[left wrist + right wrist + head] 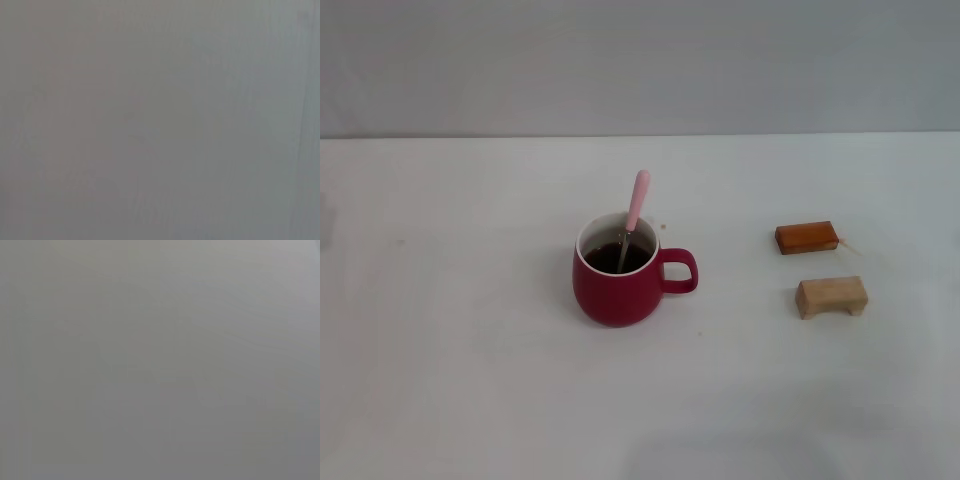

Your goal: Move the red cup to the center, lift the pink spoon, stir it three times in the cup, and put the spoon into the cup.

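Note:
The red cup (618,285) stands upright near the middle of the white table (470,350) in the head view, its loop handle pointing right. The pink spoon (635,207) stands inside the cup, its metal bowl down in the cup and its pale pink handle leaning up over the far rim. Neither gripper shows in the head view. Both wrist views show only a plain grey surface, with no fingers, cup or spoon.
An orange-brown wooden block (807,237) lies to the right of the cup. A tan wooden block (831,296) lies just nearer than it. The table's far edge meets a grey wall (640,60).

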Controlling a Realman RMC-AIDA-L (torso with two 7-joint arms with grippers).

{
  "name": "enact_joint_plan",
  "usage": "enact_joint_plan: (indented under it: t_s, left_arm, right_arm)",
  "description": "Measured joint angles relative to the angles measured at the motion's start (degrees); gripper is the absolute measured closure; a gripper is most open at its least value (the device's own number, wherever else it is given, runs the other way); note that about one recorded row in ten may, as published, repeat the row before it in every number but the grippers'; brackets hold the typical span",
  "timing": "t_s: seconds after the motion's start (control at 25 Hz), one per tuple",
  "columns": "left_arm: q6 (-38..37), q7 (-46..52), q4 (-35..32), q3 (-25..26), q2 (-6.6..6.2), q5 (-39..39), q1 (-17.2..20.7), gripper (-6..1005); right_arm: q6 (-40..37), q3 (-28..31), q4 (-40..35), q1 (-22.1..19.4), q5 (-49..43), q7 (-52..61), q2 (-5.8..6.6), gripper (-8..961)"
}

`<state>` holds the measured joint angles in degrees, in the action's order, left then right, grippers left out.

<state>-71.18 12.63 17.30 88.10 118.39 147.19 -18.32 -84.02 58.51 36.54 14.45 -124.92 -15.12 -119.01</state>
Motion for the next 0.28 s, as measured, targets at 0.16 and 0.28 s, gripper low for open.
enact_joint_plan:
  t_s: [0.16, 0.28]
  left_arm:
    - [0.0, 0.0, -0.2, 0.0, -0.07, -0.1, 0.0, 152]
    - [0.1, 0.0, -0.2, 0.0, -0.12, -0.1, 0.0, 152]
  right_arm:
    - [0.1, 1.3, -3.7, -0.7, 0.3, 1.3, 0.22, 694]
    - [1.1, 1.8, -5.0, -0.7, 1.0, 1.5, 0.19, 694]
